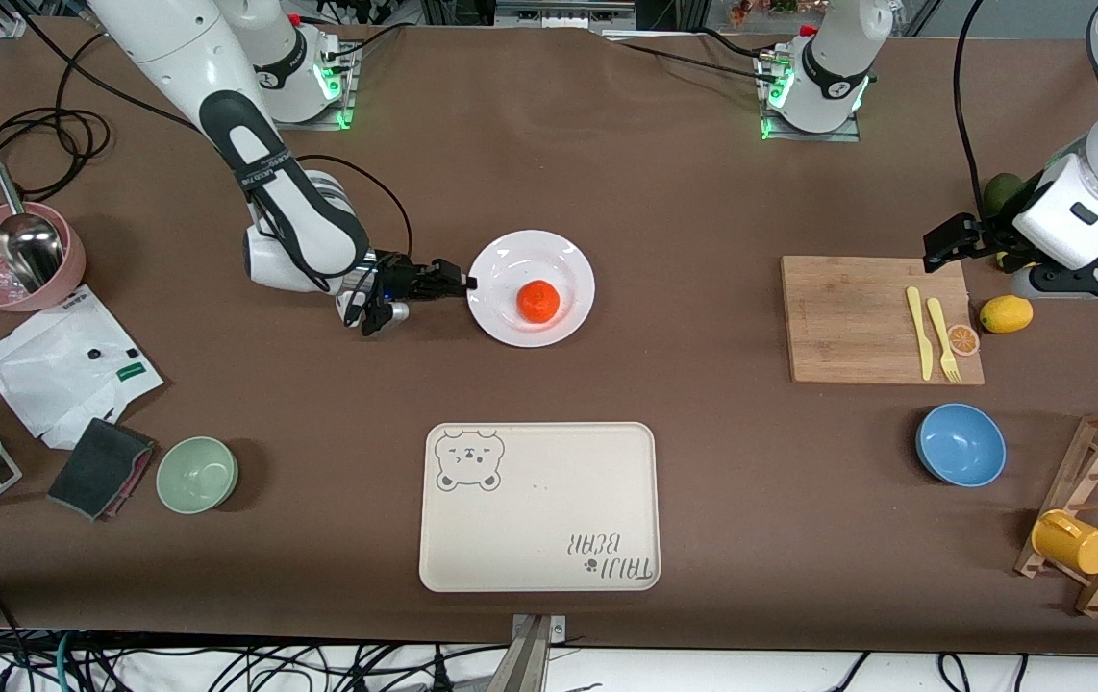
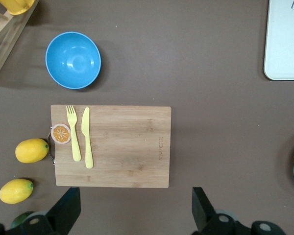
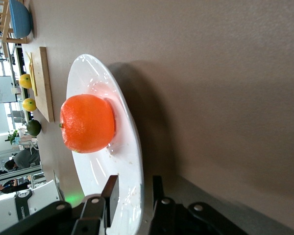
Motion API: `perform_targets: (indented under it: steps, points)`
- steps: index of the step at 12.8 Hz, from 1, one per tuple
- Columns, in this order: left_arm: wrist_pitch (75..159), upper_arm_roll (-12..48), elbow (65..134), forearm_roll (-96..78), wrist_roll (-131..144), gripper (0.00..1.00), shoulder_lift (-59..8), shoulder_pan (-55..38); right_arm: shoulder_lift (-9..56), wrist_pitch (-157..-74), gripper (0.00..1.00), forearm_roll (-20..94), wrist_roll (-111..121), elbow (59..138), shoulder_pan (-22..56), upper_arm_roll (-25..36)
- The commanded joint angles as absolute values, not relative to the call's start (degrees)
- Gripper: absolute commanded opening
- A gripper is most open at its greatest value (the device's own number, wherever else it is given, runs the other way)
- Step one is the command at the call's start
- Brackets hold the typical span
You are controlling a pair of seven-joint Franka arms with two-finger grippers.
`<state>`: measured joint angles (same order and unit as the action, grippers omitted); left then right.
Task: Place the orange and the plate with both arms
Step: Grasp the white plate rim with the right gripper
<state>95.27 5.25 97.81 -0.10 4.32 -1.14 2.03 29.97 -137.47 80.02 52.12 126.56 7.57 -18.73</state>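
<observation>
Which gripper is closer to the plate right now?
Right. The right gripper is at the plate's rim, a finger on each side. The left gripper waits open above the cutting board's edge, well away.

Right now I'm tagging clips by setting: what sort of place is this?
Likely a robotics lab staged as a kitchen: bolted arm bases, loose cables, and tableware like the plate and cutting board.
</observation>
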Motion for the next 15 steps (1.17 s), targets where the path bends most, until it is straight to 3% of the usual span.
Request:
perform_targets:
  steps: [1,15]
  points:
    - [93.78,5.27,95.98,-1.05,4.39,1.00,-1.85,2.37,30.50,-139.22,0.34,81.83,53.61,126.21,8.35,-19.25]
    - [93.78,5.27,95.98,-1.06,4.39,1.00,-1.85,2.64,31.82,-140.45,0.24,83.76,53.61,125.77,9.93,-19.25]
